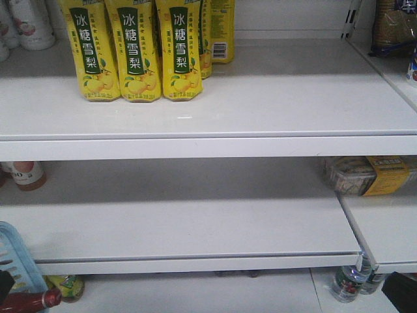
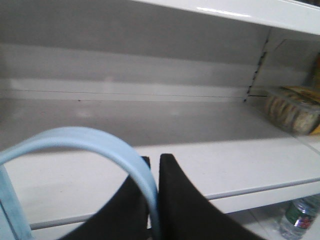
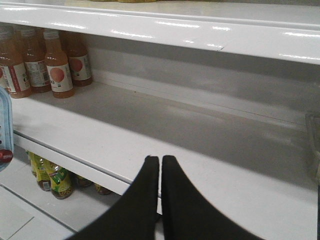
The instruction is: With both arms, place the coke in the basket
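The coke (image 1: pixel 29 302) lies at the bottom left corner of the front view, its red neck and cap pointing right, just beside the light blue basket (image 1: pixel 16 251), whose slotted wall shows at the left edge. Whether the bottle rests inside the basket or against its rim cannot be told from this sliver. In the right wrist view a scrap of the same blue wall and a red tip sit at the far left edge.

The left gripper (image 2: pixel 153 165) has its two black jaws pressed together on the basket handle (image 2: pixel 90 140), a pale blue band that arches up from the left and runs down between them. The right gripper (image 3: pixel 160 160) has its jaws drawn together with nothing between them, hanging in front of the middle shelf's near edge.

The middle shelf (image 1: pixel 182 222) is a wide white board with open room across most of its width; white-capped bottles of orange-brown drink stand at its far left and a clear food box (image 1: pixel 368 175) at its far right. On the top shelf (image 1: pixel 260 98) yellow pear-drink cartons (image 1: pixel 137 49) stand at the left, with bare board to their right. Under the middle shelf's front lip, water bottles (image 1: pixel 348 280) stand low on the right and a green-labelled bottle (image 1: pixel 65 287) on the left.
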Tool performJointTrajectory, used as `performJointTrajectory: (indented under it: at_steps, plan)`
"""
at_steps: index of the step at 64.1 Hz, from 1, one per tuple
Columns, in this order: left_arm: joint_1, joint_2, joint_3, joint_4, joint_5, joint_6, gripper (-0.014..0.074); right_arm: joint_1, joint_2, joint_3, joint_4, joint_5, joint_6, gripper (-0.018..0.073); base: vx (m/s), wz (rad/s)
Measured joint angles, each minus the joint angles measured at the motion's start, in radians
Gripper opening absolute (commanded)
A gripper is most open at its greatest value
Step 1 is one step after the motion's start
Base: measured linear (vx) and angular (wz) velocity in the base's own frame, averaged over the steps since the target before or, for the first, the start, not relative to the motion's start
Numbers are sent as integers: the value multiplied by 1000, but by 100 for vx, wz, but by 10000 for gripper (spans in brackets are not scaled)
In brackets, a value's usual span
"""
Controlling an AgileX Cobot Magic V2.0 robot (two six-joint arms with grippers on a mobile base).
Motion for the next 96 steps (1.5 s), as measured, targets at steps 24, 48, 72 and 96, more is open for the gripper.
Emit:
performJointTrajectory:
  at_steps: [24, 48, 72, 96]
  plan:
    - [193, -128, 0, -257, 57, 352, -6, 0, 0, 0, 0, -2, 0, -2, 0, 0]
    - [287, -157, 0, -328, 36, 492, -6, 0, 0, 0, 0, -2, 0, -2, 0, 0]
    - [354, -160, 0, -291, 28, 495, -6, 0, 0, 0, 0, -3, -1, -2, 0, 0]
    - [354, -160, 0, -221, 36, 422, -6, 0, 0, 0, 0, -3, -1, -2, 0, 0]
